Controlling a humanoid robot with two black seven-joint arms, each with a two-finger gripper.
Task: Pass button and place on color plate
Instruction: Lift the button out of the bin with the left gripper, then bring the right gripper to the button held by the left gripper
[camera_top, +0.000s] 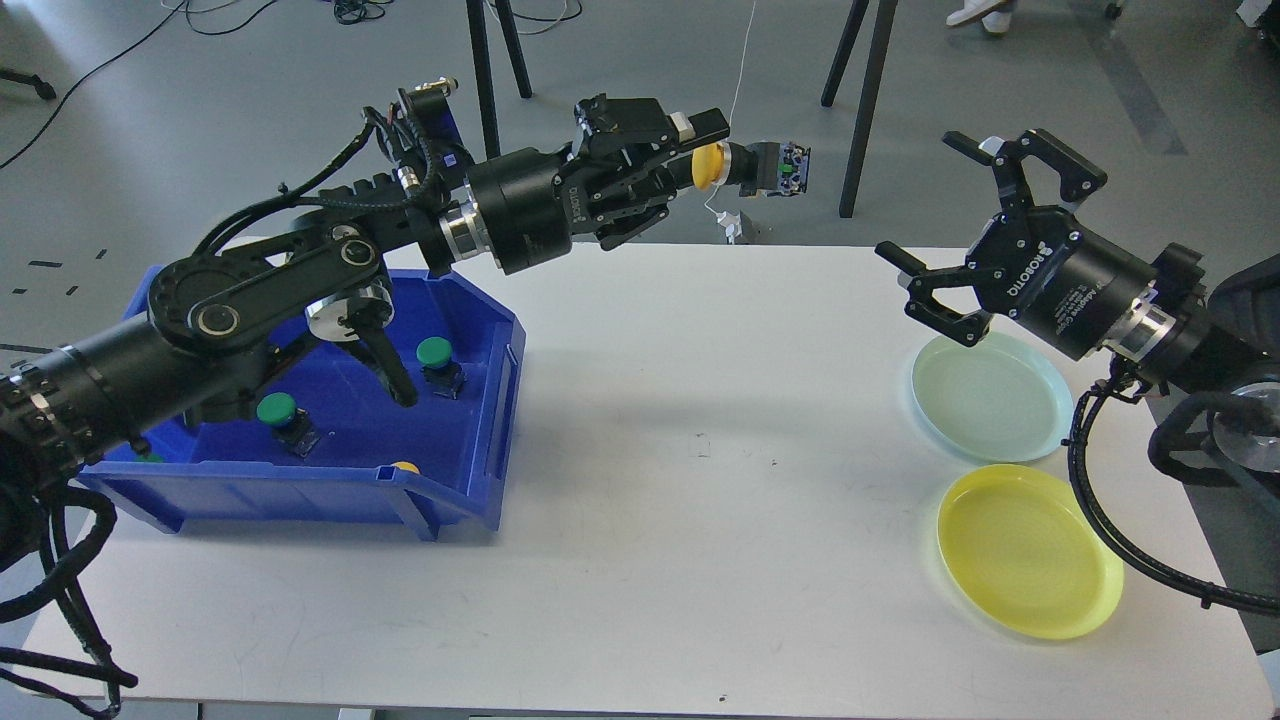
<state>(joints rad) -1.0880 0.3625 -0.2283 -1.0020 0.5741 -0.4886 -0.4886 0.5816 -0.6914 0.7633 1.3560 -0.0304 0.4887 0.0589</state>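
Left pincer (690, 150) is raised above the far edge of the desk (700, 520), clamped on a yellow button (712, 166); the button's black body sticks out to the right past the fingertips. Right pincer (950, 235) is spread wide and holds nothing, hovering over the far side of the pale green plate (990, 398). Yellow plate (1030, 565) sits just beside it, nearer the robot. Blue bin (330, 440) at left holds at least 3 green buttons (277, 410) and another yellow one (405, 467) at its front wall.
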